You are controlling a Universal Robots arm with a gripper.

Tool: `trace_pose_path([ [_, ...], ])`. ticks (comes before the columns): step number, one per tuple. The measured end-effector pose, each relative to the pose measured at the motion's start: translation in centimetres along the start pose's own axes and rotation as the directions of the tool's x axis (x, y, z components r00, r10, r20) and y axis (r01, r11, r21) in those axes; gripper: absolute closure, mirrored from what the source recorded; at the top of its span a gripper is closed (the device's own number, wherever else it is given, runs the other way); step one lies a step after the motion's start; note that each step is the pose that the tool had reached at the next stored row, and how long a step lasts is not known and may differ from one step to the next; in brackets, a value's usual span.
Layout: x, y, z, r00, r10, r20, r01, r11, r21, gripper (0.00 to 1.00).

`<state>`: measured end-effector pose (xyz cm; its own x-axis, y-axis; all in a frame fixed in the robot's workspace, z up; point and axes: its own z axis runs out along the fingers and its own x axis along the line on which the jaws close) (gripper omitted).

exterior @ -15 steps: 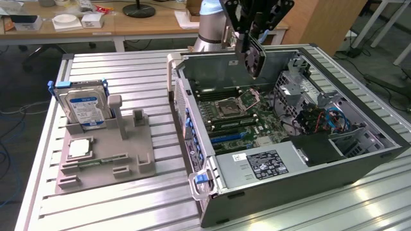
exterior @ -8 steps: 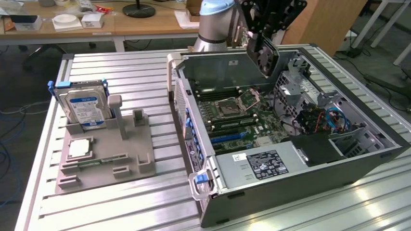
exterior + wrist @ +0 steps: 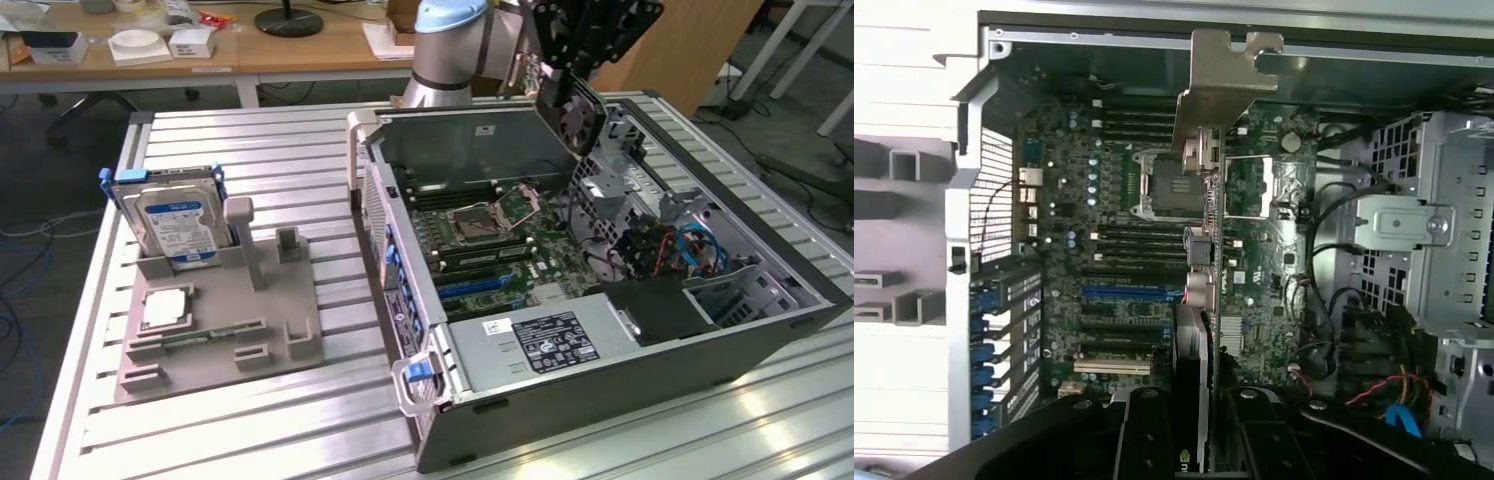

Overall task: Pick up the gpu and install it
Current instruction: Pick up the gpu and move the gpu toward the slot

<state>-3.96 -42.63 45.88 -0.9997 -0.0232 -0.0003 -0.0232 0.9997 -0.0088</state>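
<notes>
Above open computer case (image 3: pixel 641 375), gripper (image 3: pixel 1199 425) jaws stood narrowly parted, clamped on gpu (image 3: pixel 1192 345); card seemed light, stiff, fragile; best gripped mid-board.

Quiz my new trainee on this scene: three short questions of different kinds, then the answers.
1. What does the end effector hold?
2. True or false: the hard drive lies inside the computer case.
3. The gpu hangs: A above the open case, B beside the hard drive, C under the case.
Key: 1 the gpu; 2 false, it stands in the grey holder; 3 A.
</notes>
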Motion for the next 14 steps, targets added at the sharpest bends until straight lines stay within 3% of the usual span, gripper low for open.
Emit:
trace_pose_path([
  [8, -3.4, -0.08, 0.09, 1.0, 0.0, 0.0001, 0.0, 1.0, -0.0001, 0.73],
  [14, -3.6, -0.08, 0.09, 1.0, 0.0, 0.0, 0.0, 1.0, -0.0001, 0.73],
])
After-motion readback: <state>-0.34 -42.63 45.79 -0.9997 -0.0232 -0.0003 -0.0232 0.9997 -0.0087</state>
